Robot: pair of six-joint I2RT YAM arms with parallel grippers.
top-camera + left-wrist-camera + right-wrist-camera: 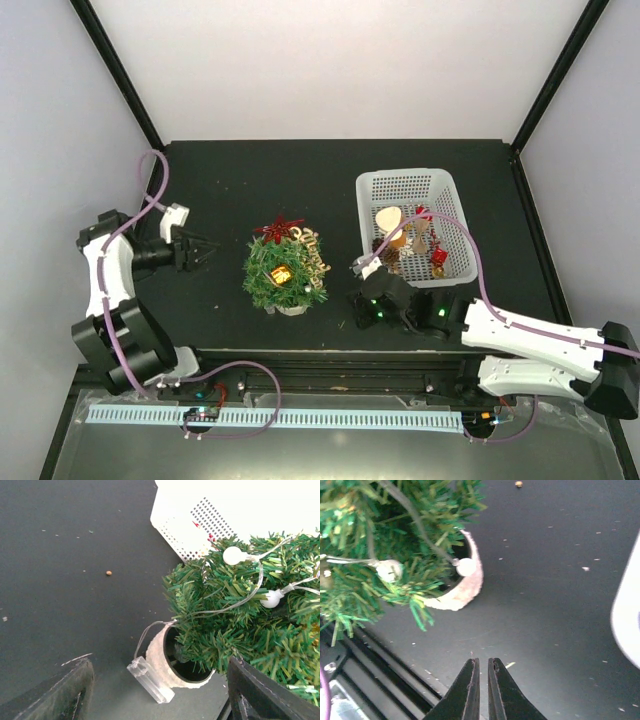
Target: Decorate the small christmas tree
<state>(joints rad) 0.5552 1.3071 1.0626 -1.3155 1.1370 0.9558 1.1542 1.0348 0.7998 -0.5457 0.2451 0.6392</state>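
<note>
— What is being shown by the left wrist camera that is being missed from above?

— The small christmas tree (pixel 235 630) is being seen close up there. Its pale round base (pixel 157 655) is being touched by a clear plastic clip (pixel 150 681), and white bulbs (pixel 234 555) on a thin wire are being carried in the branches. From above, the tree is being shown standing mid-table (pixel 230 180), between the arms.

— And the grippers?

— The left gripper (pixel 205 251) is being held wide open just beside the tree, apart from it, with nothing being gripped. The right gripper (pixel 483 662) is being held with its fingers all but together over bare table, nothing between them.

— What is being hidden?

— From above, the right gripper's fingers are being lost against the dark surface. The white basket (pixel 372 190) is being cut to a blurred edge in the right wrist view, and its ornaments (pixel 405 240) are out of view there.
</note>
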